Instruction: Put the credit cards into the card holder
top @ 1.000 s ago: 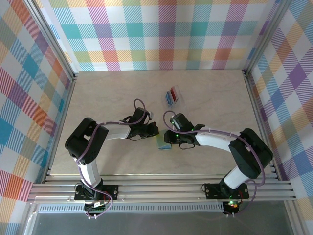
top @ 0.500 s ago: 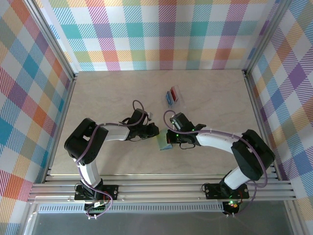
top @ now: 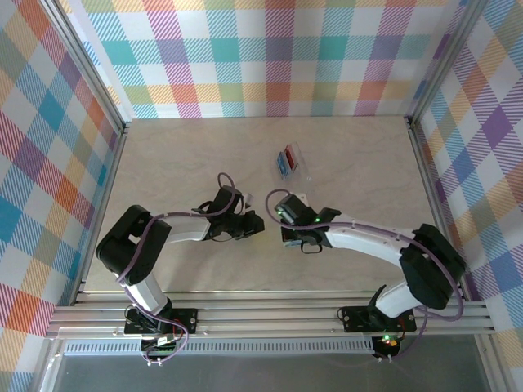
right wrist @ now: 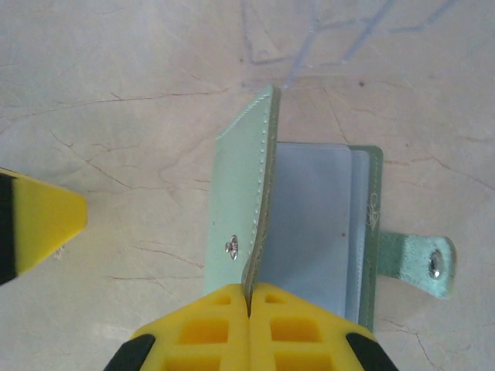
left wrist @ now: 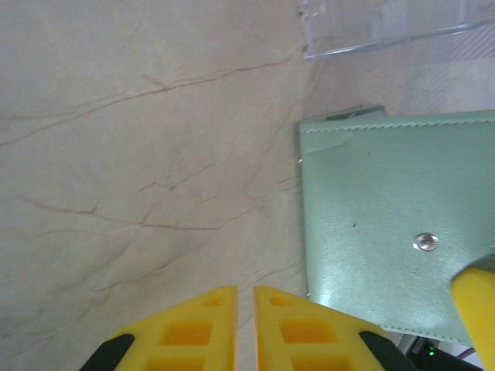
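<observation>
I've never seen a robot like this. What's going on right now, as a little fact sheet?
wallet: green, on the table, partly open, cover lifted on edge, pale pockets showing
right gripper: shut on the edge of the wallet's cover
left gripper: nearly shut, empty, above the table beside the wallet
cards: red and blue, in the tray
tray: clear plastic, farther back on the table than the wallet
</observation>
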